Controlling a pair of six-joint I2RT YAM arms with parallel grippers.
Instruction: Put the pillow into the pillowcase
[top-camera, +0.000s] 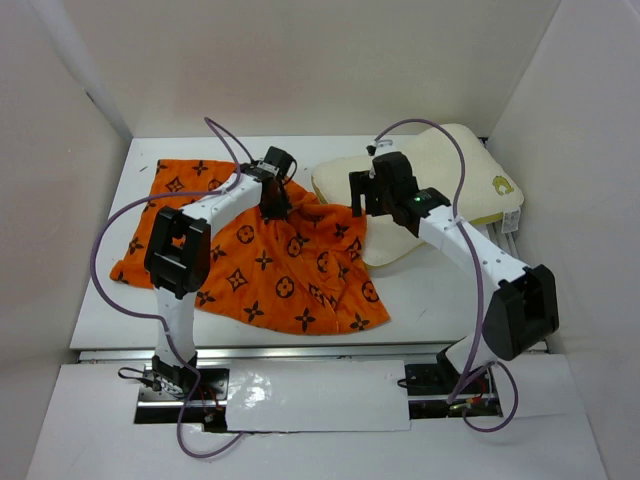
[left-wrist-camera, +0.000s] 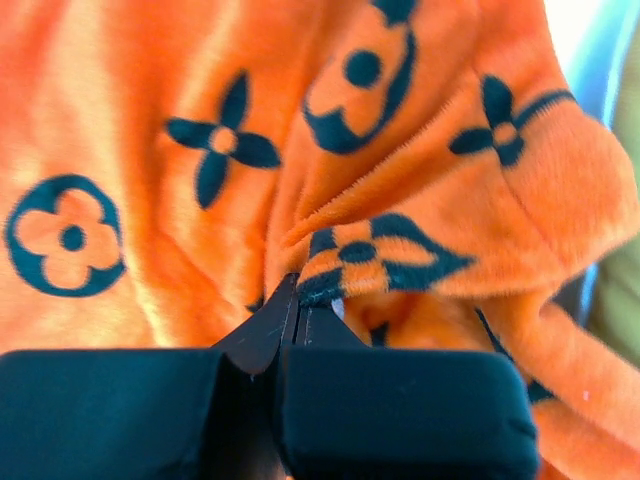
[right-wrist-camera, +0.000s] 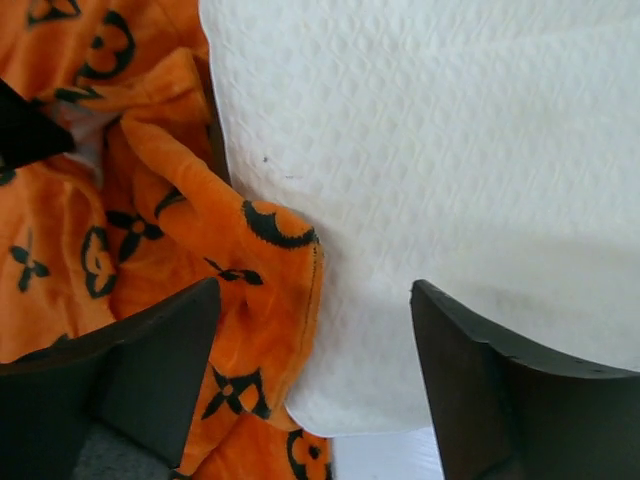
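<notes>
— Count?
— One pillow (top-camera: 470, 165), one pillowcase (top-camera: 270, 270); the pillow lies right-rear on the table (top-camera: 430, 290), touching the pillowcase.
— Fingers?
— Left gripper (left-wrist-camera: 297, 305) clamped on a pillowcase fold; right gripper (right-wrist-camera: 315, 300) spread wide over the pillow's edge, empty.

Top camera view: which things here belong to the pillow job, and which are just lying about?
Job in hand:
pillow
pillowcase
left gripper, shut on a pillowcase fold
right gripper, open over the pillow's edge

Just there:
table
white walls
purple cables
</notes>
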